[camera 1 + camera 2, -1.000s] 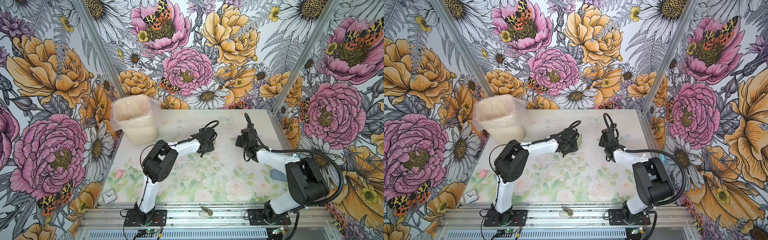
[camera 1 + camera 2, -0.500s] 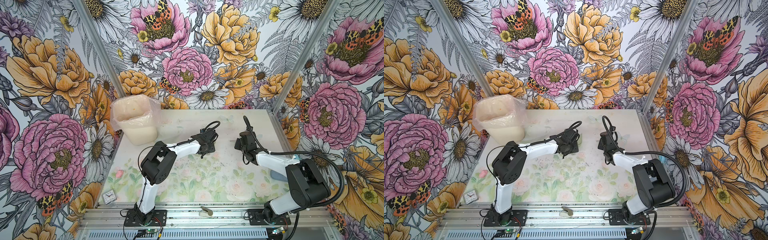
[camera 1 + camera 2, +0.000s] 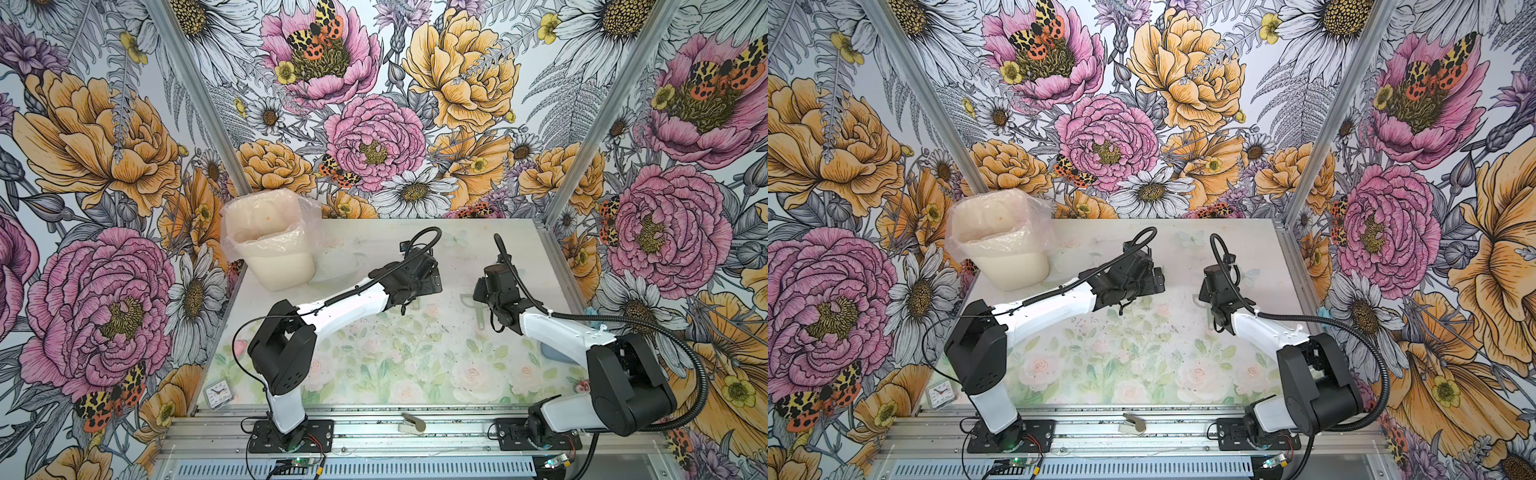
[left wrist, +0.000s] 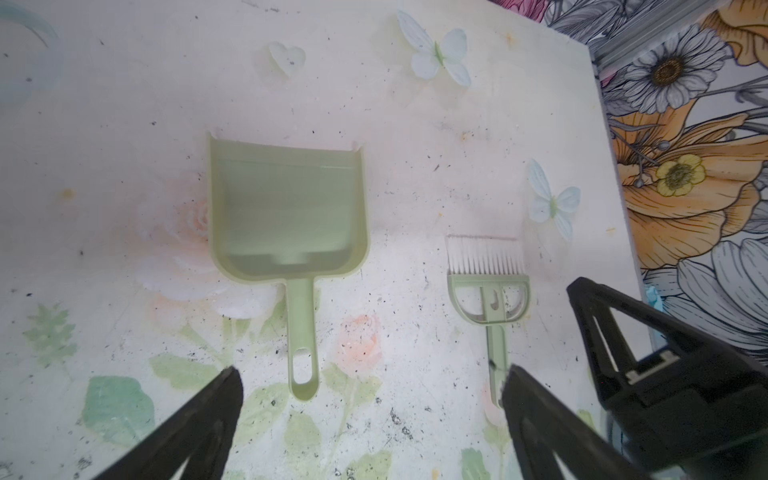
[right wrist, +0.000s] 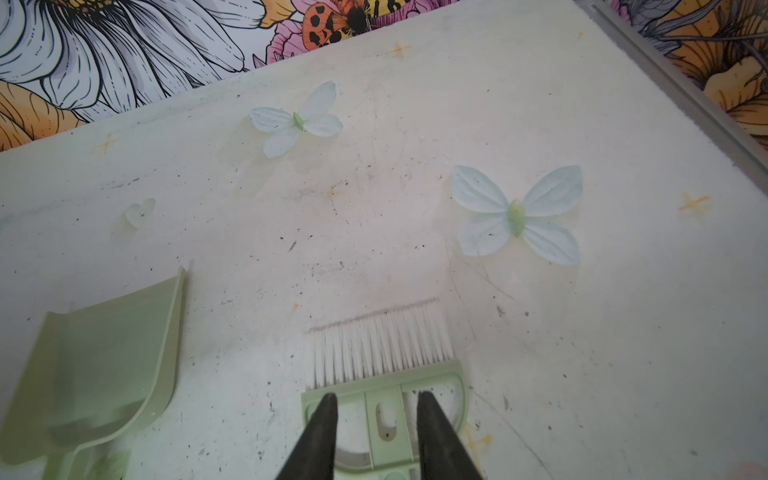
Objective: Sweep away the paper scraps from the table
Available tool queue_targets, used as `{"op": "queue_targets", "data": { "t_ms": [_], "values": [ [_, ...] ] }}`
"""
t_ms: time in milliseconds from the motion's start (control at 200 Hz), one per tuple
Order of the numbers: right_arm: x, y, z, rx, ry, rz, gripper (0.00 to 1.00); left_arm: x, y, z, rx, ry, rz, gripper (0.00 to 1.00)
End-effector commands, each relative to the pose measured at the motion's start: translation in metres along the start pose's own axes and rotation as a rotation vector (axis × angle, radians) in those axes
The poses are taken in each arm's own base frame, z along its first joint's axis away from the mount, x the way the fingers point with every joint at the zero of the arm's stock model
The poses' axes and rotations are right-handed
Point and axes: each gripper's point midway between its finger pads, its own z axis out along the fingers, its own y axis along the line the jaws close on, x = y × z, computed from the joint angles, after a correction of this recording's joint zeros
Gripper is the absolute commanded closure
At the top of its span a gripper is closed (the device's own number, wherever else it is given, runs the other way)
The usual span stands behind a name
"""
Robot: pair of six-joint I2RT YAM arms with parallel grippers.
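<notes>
Paper scraps: one light blue wad sits at desk edge, well apart from both claws. Left claw now spread wide, nearly closed before; dustpan lies on the table well below its fingers. Right claw slightly parted, held above brush.

Dustpan pale green; brush green, white bristles; table white, pink roses, dark specks.
</notes>
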Motion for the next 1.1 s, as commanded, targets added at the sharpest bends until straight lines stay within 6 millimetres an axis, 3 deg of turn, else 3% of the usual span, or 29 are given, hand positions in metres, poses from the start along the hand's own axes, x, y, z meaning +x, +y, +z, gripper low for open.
{"op": "queue_targets", "data": {
  "t_ms": [0,100,240,440,595,886,1096],
  "values": [
    [-0.005,0.008,-0.009,-0.029,0.012,-0.022,0.64,-0.011,0.000,-0.017,-0.013,-0.070,0.060,0.01],
    [-0.017,0.011,-0.018,-0.047,-0.017,-0.039,0.63,-0.017,-0.006,-0.041,-0.033,-0.150,0.162,0.01],
    [-0.048,0.018,-0.040,-0.084,-0.080,-0.097,0.62,-0.029,-0.004,-0.080,-0.067,-0.269,0.279,0.01],
    [-0.082,0.026,-0.067,-0.152,-0.129,-0.209,0.57,-0.041,0.022,-0.119,-0.150,-0.376,0.367,0.02],
    [-0.094,0.022,-0.077,-0.156,-0.159,-0.242,0.53,-0.044,0.045,-0.143,-0.190,-0.431,0.393,0.01],
    [-0.096,0.007,-0.068,-0.129,-0.150,-0.255,0.52,-0.046,0.085,-0.175,-0.197,-0.550,0.478,0.01],
    [-0.096,-0.010,-0.047,-0.093,-0.188,-0.253,0.52,-0.052,0.145,-0.192,-0.223,-0.653,0.427,0.01]
  ]
}}
